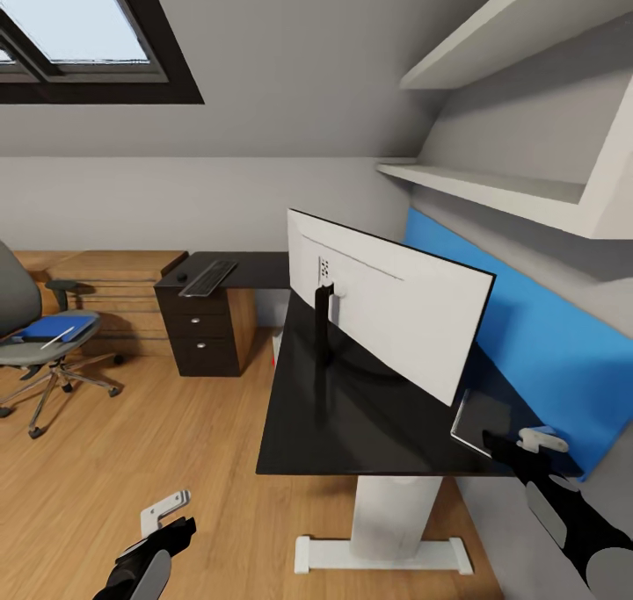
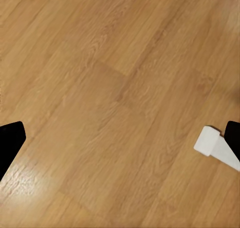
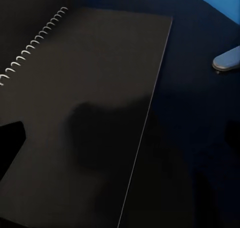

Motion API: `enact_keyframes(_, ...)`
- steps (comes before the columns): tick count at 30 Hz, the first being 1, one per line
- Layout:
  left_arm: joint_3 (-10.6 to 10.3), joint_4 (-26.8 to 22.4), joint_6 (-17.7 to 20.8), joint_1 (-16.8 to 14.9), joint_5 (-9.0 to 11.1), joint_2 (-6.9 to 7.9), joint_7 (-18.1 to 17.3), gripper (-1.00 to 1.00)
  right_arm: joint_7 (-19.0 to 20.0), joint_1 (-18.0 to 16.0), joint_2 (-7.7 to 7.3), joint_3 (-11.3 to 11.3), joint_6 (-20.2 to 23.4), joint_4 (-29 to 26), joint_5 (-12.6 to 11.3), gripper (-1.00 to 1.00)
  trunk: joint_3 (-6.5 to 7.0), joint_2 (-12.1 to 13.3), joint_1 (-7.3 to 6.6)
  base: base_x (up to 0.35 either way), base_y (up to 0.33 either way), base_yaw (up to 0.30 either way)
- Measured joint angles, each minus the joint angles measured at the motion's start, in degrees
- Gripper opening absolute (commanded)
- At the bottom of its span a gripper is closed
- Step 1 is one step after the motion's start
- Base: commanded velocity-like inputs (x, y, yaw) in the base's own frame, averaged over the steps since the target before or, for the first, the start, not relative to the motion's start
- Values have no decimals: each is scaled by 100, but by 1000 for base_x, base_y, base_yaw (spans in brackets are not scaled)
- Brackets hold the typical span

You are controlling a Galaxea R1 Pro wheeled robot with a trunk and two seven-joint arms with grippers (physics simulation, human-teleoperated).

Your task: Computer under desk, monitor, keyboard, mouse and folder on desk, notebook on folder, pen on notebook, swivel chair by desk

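Note:
The monitor (image 1: pixel 396 314) stands on the black desk (image 1: pixel 352 442) with its white back toward me. A dark spiral notebook (image 1: pixel 479 420) (image 3: pixel 90 113) lies on the desk by the blue panel, and my right gripper (image 1: pixel 519 446) (image 3: pixel 120 138) hovers open just above it. The keyboard (image 1: pixel 208 277) and the mouse (image 1: pixel 181 277) rest on the desk's far wing. At the left, the swivel chair (image 1: pixel 18 306) carries the blue folder (image 1: pixel 54 328) with the white pen (image 1: pixel 57 337) on it. My left gripper (image 1: pixel 171 519) (image 2: pixel 120 138) hangs open over the floor. The computer is hidden.
A dark drawer unit (image 1: pixel 211 332) stands under the far wing, with low wooden shelving (image 1: pixel 105 284) beside it. White wall shelves (image 1: pixel 492 191) jut out above the desk. The desk's white foot (image 1: pixel 382 552) (image 2: pixel 215 148) is near my left gripper. Wooden floor (image 1: pixel 158 433) stretches toward the chair.

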Motion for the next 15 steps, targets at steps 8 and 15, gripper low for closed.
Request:
enact_keyframes(8,0,11,0,0,0,3,0,100,-1,0,-3,-2,-5,-6,0,100,0,0,0,0,0,0)
enact_keyframes(15,0,42,0,0,-2,3,4,100,2,0,-7,-7,-25,-18,-4,100,0,0,0,4,0,0)
